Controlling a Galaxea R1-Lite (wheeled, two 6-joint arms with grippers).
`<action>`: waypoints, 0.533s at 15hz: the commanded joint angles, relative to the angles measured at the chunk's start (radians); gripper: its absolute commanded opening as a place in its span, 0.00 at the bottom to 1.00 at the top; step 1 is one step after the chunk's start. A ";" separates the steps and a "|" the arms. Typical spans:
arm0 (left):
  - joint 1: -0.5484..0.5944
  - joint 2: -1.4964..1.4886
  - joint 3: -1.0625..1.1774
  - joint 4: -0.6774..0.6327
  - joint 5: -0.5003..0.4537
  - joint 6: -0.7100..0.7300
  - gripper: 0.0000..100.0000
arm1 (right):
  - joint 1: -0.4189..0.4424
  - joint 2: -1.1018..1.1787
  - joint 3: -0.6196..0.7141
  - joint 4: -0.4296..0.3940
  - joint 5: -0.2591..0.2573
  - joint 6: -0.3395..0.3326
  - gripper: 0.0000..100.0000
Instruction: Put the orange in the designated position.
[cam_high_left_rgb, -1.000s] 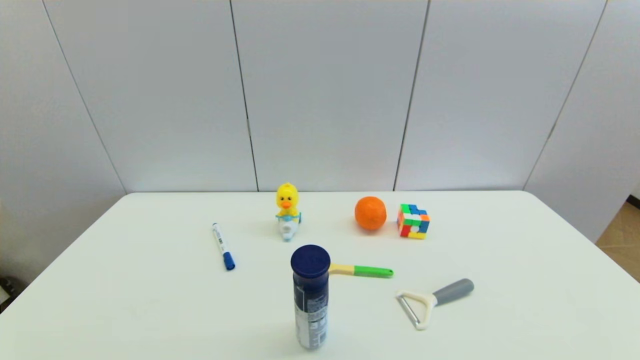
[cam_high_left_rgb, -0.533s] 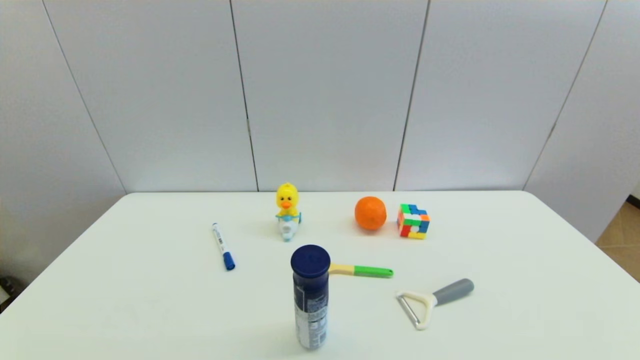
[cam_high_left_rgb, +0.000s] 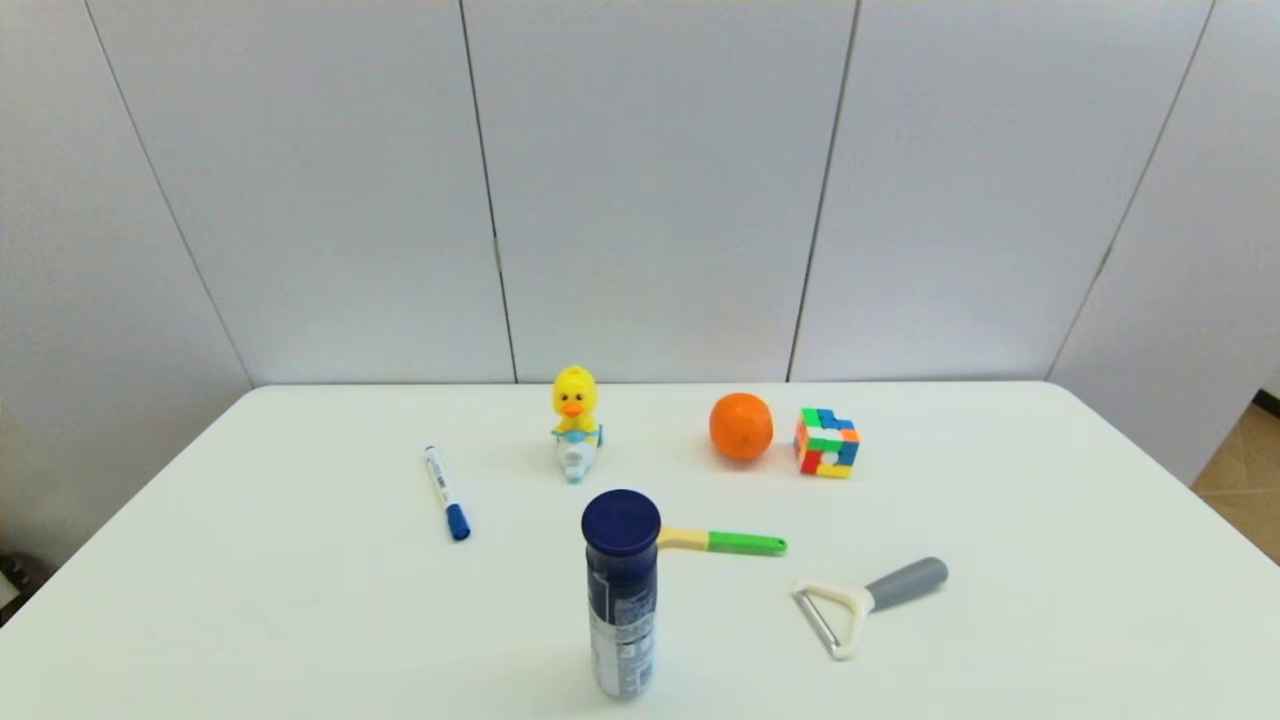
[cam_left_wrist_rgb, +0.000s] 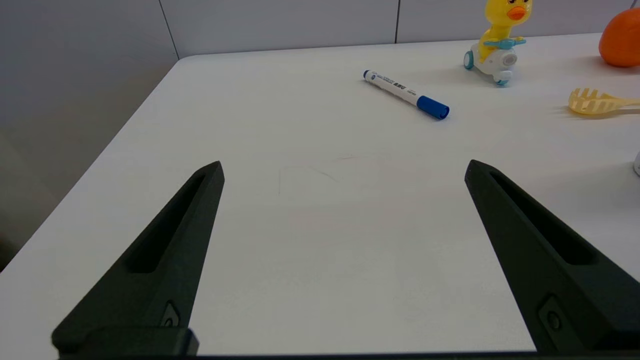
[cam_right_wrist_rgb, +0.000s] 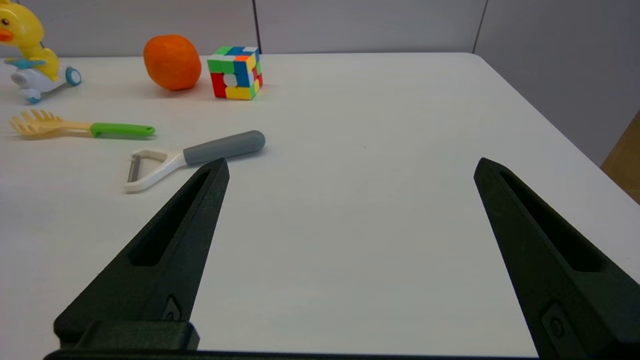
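Observation:
The orange (cam_high_left_rgb: 741, 426) rests on the white table toward the back, just left of the puzzle cube (cam_high_left_rgb: 827, 442); it also shows in the right wrist view (cam_right_wrist_rgb: 172, 62) and at the edge of the left wrist view (cam_left_wrist_rgb: 621, 44). My right gripper (cam_right_wrist_rgb: 350, 167) is open over bare tabletop near the front right, well short of the orange. Over the front left of the table my left gripper (cam_left_wrist_rgb: 343, 167) is open too, holding nothing. Neither arm shows in the head view. The designated position has no mark that I can pick out.
A yellow toy duck (cam_high_left_rgb: 575, 420), a blue-capped marker (cam_high_left_rgb: 446, 492), a tall dark blue can (cam_high_left_rgb: 621, 592), a green-handled pasta fork (cam_high_left_rgb: 722, 541) and a grey-handled peeler (cam_high_left_rgb: 868, 601) are spread over the table (cam_high_left_rgb: 1050, 560). Grey wall panels stand behind it.

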 joint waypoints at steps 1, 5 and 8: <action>0.000 0.001 0.000 0.000 0.000 0.000 1.00 | 0.000 0.001 -0.001 0.000 0.000 0.002 1.00; 0.000 0.001 0.000 0.000 0.000 0.000 1.00 | 0.000 0.001 0.000 0.000 -0.002 0.006 1.00; 0.000 0.001 0.000 0.000 0.000 0.000 1.00 | 0.000 0.001 -0.001 0.002 -0.005 0.010 1.00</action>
